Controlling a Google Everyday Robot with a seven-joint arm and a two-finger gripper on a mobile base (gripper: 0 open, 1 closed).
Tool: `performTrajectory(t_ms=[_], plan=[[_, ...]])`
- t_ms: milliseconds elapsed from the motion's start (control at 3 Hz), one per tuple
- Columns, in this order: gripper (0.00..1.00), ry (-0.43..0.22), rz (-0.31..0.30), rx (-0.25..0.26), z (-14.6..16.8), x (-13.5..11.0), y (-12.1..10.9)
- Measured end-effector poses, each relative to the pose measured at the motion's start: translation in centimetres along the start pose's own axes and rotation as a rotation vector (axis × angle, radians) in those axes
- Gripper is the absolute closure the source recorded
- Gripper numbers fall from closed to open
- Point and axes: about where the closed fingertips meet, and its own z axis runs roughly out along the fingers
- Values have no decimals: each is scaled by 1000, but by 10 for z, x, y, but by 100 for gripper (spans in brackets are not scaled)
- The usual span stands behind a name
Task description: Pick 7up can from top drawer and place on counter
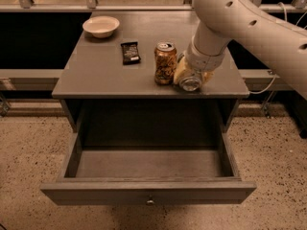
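My gripper (192, 76) hangs from the white arm that reaches in from the upper right. It is over the front right part of the counter (96, 73). Its yellowish fingers (180, 73) are shut on the 7up can (191, 84), a silvery can that is tilted with one round end facing the camera, at or just above the counter top. The can sits right beside a copper-brown can (165, 63) that stands upright. The top drawer (148, 191) is pulled fully out below, and its inside shows nothing in it.
A white bowl (100, 26) sits at the counter's back left. A black snack bar (129, 51) lies left of the copper-brown can. The arm covers the counter's back right. Speckled floor surrounds the cabinet, with dark shelving behind.
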Motion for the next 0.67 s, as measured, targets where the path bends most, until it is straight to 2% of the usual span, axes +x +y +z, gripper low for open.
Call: performTrajectory(t_ms=[667], plan=[[50, -2, -1, 0, 0, 0, 0]])
